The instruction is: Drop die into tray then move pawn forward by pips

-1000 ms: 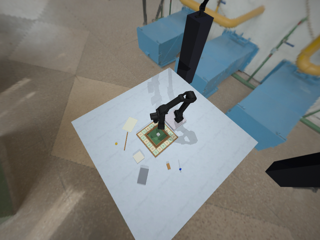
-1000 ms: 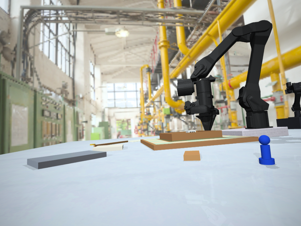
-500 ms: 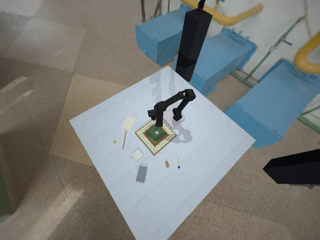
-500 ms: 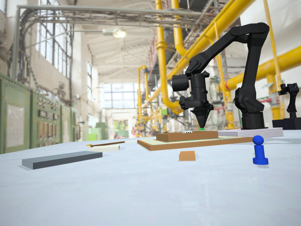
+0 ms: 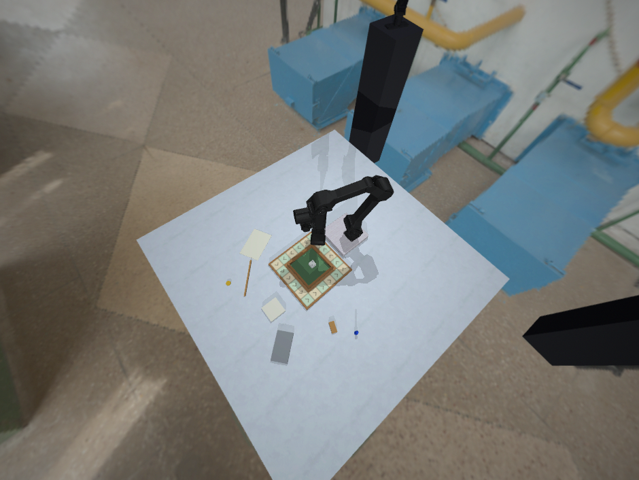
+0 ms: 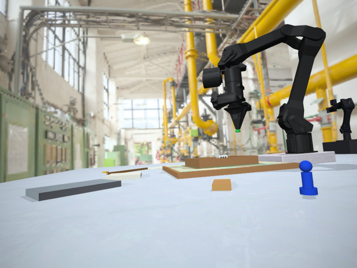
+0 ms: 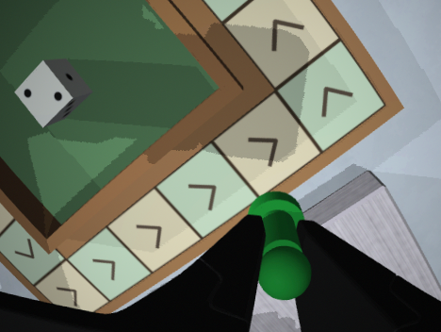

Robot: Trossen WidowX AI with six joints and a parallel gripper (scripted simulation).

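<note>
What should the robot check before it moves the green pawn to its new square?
1. Die resting in the tray: ok.
2. Top face read: two pips, ok.
3. Gripper shut on the green pawn: ok.
4. Pawn lifted off the board: ok.
5. Arrows on the squares readable: ok.
6. Which square it started from: cannot tell.
7. Blue pawn out of the path, on the table: ok.
</note>
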